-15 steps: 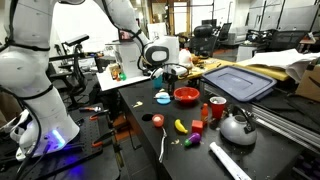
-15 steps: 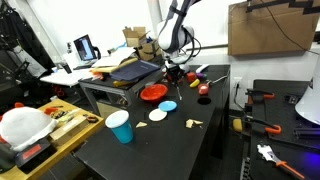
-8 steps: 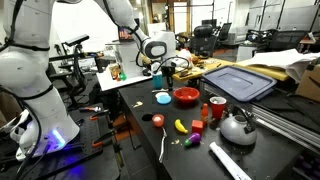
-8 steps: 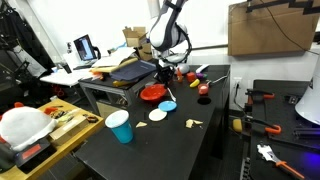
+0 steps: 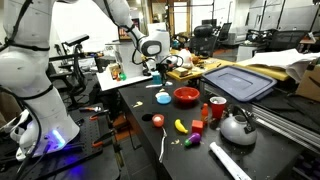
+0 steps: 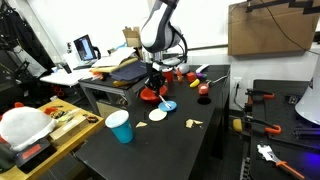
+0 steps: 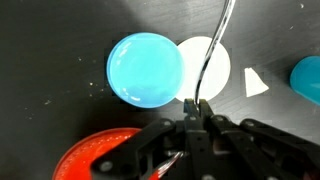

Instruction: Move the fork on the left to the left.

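Note:
My gripper (image 7: 195, 103) is shut on the handle end of a thin silver fork (image 7: 215, 50), which runs from the jaws toward the top of the wrist view. It hangs over the black table, above a cyan disc (image 7: 146, 68) and a white disc (image 7: 205, 62). In both exterior views the gripper (image 5: 157, 70) (image 6: 155, 85) hovers above the table near the red bowl (image 6: 152, 93). The held fork is visible as a thin pale stick in the second. A second white fork (image 5: 163, 148) lies near the table's front edge.
A red bowl (image 5: 186, 96), red cup (image 5: 216, 108), silver kettle (image 5: 237, 126), banana (image 5: 181, 125) and red ball (image 5: 157, 120) crowd the table. A cyan cup (image 6: 119, 126) and a white triangular piece (image 6: 194, 123) sit nearby. A blue tray (image 5: 238, 80) lies behind.
The gripper has moved sideways with the fork, away from the small objects and over toward the red bowl and the discs.

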Controlling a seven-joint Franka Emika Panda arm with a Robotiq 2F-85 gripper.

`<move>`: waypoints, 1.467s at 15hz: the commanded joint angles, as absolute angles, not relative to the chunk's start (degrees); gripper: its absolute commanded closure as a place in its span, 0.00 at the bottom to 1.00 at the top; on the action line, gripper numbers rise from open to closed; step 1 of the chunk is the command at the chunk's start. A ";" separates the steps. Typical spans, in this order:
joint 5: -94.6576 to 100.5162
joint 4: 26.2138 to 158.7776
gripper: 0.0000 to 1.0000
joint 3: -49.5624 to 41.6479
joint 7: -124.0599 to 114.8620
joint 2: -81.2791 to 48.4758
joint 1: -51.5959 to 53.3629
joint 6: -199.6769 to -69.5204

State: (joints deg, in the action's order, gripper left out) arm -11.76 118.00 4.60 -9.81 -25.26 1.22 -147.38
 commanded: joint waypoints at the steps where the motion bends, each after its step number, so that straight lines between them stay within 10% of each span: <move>1: -12.40 118.12 0.98 5.53 -9.38 -25.44 2.51 -146.59; 22: -6.14 114.50 0.98 3.64 -38.75 -29.46 23.32 -141.90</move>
State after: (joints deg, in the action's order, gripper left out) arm -7.43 117.19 4.57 -33.17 -28.65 21.06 -145.66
